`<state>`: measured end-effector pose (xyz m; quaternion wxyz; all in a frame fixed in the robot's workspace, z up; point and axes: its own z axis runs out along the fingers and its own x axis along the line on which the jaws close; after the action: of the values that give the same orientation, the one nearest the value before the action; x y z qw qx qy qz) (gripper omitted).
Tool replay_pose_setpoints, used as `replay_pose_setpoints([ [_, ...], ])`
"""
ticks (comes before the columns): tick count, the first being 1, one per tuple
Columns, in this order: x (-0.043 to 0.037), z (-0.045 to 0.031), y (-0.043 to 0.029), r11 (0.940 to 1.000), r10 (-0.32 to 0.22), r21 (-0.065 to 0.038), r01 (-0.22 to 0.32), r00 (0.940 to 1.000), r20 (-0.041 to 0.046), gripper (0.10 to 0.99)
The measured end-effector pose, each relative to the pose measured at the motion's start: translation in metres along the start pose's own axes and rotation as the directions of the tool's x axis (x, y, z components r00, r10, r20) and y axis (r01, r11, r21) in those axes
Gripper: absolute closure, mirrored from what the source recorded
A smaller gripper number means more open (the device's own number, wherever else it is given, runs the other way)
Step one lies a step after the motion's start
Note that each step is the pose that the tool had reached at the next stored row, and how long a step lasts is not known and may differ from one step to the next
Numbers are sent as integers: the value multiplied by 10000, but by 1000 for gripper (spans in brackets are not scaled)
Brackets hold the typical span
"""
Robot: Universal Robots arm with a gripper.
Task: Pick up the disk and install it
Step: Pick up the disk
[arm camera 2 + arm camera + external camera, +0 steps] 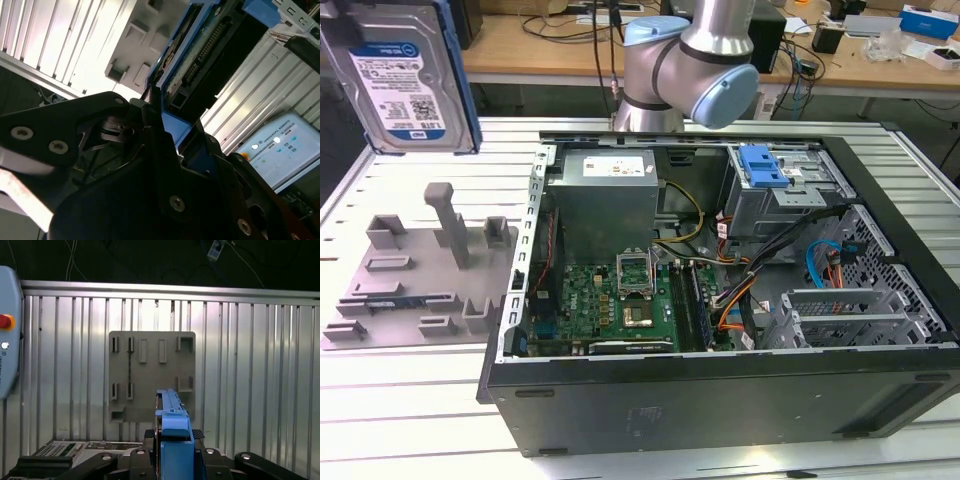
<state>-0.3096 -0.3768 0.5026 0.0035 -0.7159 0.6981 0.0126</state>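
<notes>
Clearly, the jaws are clamped on the blue carrier edge of the disk [408, 85], as the first wrist view shows. It is held in the air above the grey fixture plate [415, 285], toward the worktop's [380, 400] edge on the exterior view's left, apart from the open computer case [720, 400].

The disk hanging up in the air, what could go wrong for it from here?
The gripper pinches the disk by one narrow edge, high above the grey fixture, so a slip would probably drop it. Inside the computer case, loose cables lie near the drive bay and might snag it.
</notes>
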Motion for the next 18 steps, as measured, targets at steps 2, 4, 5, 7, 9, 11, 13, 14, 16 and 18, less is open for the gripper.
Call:
replay_pose_setpoints([
  [2,31,-1,-68,10000,-1,1,1,10000,1,718],
  [4,61,-3,-135,10000,1,0,-1,10000,0,718],
  [5,75,-3,-168,10000,-1,1,1,10000,1,718],
  [7,113,-5,-254,10000,0,0,0,10000,0,718],
  [9,186,-8,-388,10000,0,0,0,10000,0,718],
  [11,243,-8,-473,10000,-2,-1,2,10000,-1,718],
  [13,310,-5,-550,10000,0,1,0,10000,1,718],
  [14,328,-5,-570,10000,-2,0,2,10000,0,718],
  [16,385,-5,-634,10000,0,0,0,10000,0,718],
  [18,429,-4,-686,10000,-2,0,2,10000,1,718],
])
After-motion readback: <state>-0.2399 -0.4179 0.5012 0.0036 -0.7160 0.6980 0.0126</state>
